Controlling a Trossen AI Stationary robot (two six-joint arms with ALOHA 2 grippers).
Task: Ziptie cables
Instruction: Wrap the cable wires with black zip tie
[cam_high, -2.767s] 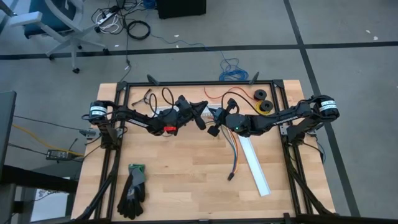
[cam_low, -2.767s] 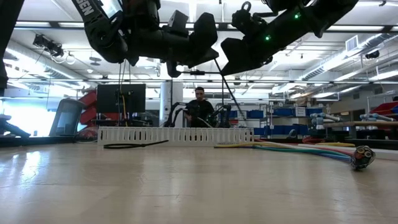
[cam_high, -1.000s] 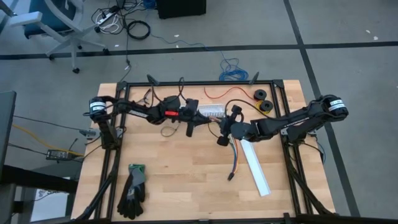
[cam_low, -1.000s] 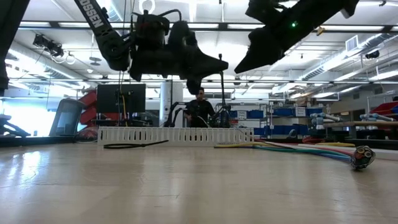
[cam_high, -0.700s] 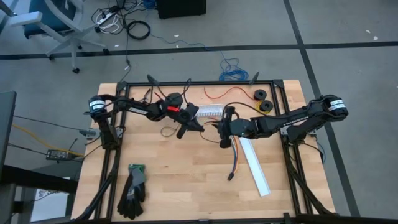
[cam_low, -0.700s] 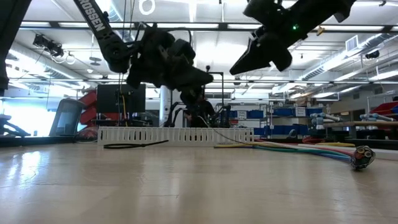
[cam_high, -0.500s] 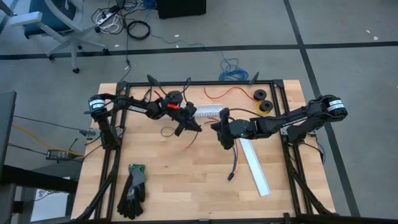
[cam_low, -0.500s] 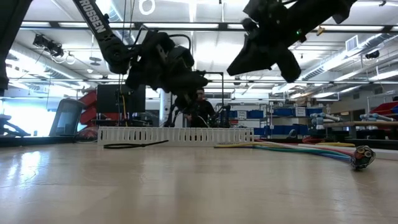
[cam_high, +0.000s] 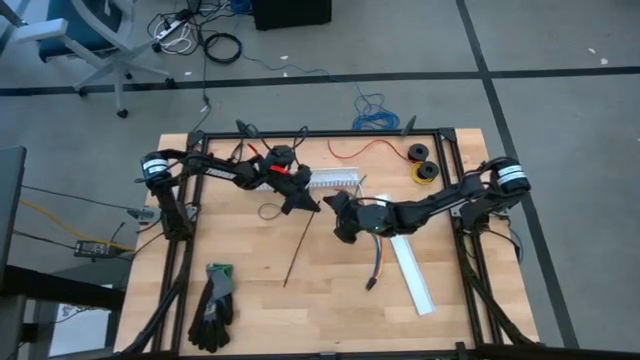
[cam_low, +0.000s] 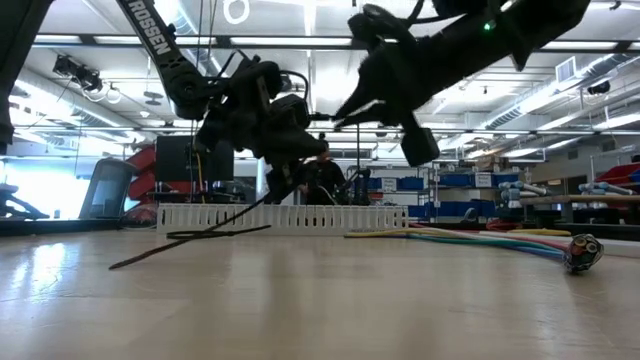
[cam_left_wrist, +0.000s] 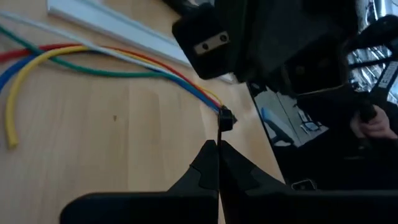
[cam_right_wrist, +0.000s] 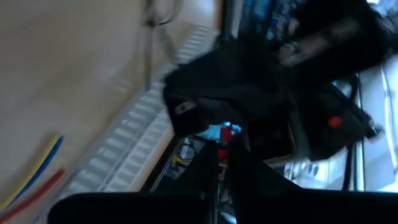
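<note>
The cables (cam_high: 377, 252), thin coloured wires, lie on the table right of centre and end at a small dark connector (cam_high: 369, 286) toward the near edge; the left wrist view shows them too (cam_left_wrist: 93, 59). A thin black ziptie (cam_high: 296, 250) runs from my left gripper (cam_high: 303, 205) toward the near edge. That gripper is shut on it, left of the cables' far end. My right gripper (cam_high: 332, 212) hovers just right of the left one, above the cables' far end. Its fingers (cam_right_wrist: 211, 165) look shut with nothing between them. My left gripper pinches the ziptie's strap (cam_left_wrist: 219, 135) between its two fingertips, just behind the small square head (cam_left_wrist: 225, 118), which sticks out past them. The fingers come from the table's left, tipped slightly down. The long tail slants down, and its tip (cam_low: 112, 267) rests on the table.
A white slotted channel (cam_high: 335, 180) lies behind the grippers and a plain white strip (cam_high: 412, 268) right of the cables. Black gloves (cam_high: 213, 305) lie at the near left, two tape rolls (cam_high: 424, 163) at the far right, and a black cord loop (cam_high: 268, 211) left of the ziptie.
My right gripper has gone down and toward the table's left, rolling over as it went, and now hangs close beside the left one. My left gripper has turned and come well down. The ziptie's tail has swung out toward the near edge, and its tip now lies on the table.
</note>
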